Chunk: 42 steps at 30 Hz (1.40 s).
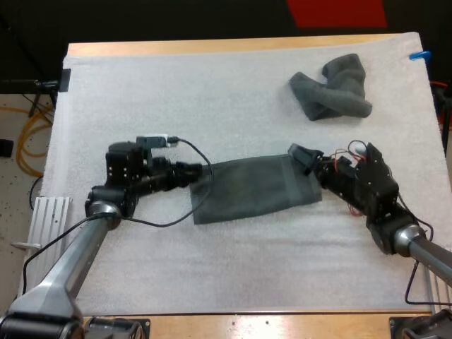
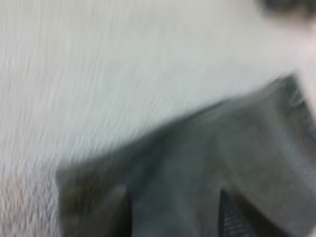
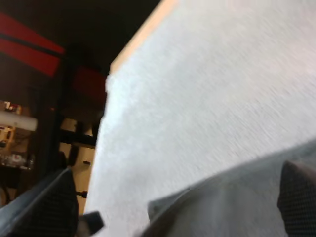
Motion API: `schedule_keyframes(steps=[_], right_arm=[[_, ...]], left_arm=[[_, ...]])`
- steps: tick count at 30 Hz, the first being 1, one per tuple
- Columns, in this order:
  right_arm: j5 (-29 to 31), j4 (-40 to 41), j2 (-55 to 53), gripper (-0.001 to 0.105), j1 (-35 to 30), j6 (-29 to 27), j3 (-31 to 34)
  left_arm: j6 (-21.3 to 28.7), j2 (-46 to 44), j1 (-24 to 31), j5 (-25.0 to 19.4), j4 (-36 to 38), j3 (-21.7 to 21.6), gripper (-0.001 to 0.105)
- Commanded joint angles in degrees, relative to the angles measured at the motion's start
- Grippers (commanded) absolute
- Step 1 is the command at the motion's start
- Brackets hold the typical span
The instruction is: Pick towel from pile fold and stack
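Note:
A dark grey-green towel [image 1: 251, 187] lies flat as a rectangle in the middle of the white mat. My left gripper [image 1: 203, 174] is at its left edge. In the left wrist view its fingers [image 2: 232, 219] stand apart over the towel [image 2: 197, 148], with cloth lying between them. My right gripper [image 1: 305, 159] is at the towel's right edge, and its fingers [image 3: 298, 197] are spread wide with the towel's edge [image 3: 222, 202] low between them. A second, crumpled towel [image 1: 332, 88] sits at the far right of the mat.
The white mat [image 1: 212, 92] covers most of the wooden table. Its far edge [image 3: 143, 34] and dark room space show beyond the right gripper. Bare mat lies in front of and behind the flat towel.

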Motion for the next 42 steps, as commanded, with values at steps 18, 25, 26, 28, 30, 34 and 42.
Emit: schedule_keyframes(steps=[18,25,26,28,30,34,42], right_arm=[[7.84,53.35,-15.30,0.081,-0.05,-28.98,-21.98],[13.02,76.57,-23.14,0.081,-0.05,-31.10,-28.10],[13.05,77.78,-23.77,0.081,-0.05,-31.10,-28.09],[14.28,82.42,-25.44,0.081,-0.05,-30.99,-28.08],[15.32,85.01,-25.62,0.081,-0.05,-30.99,-28.08],[17.01,85.90,-24.49,0.081,-0.05,-31.60,-27.62],[16.49,79.51,-14.21,0.081,-1.58,-35.56,-27.62]], left_arm=[[9.77,-29.03,-0.04,-3.12,25.56,-12.69,0.075],[9.45,-37.40,-0.04,-3.12,39.20,-12.85,0.075],[9.45,-37.87,-0.04,-3.12,40.89,-12.85,0.075],[9.45,-39.57,-0.04,-3.12,46.27,-12.85,0.075],[9.45,-40.24,-0.04,-3.12,48.89,-12.85,0.075],[8.95,-40.36,-0.04,-3.12,50.18,-12.85,0.075],[7.35,-40.14,-0.04,-2.57,49.96,-12.75,0.075]])
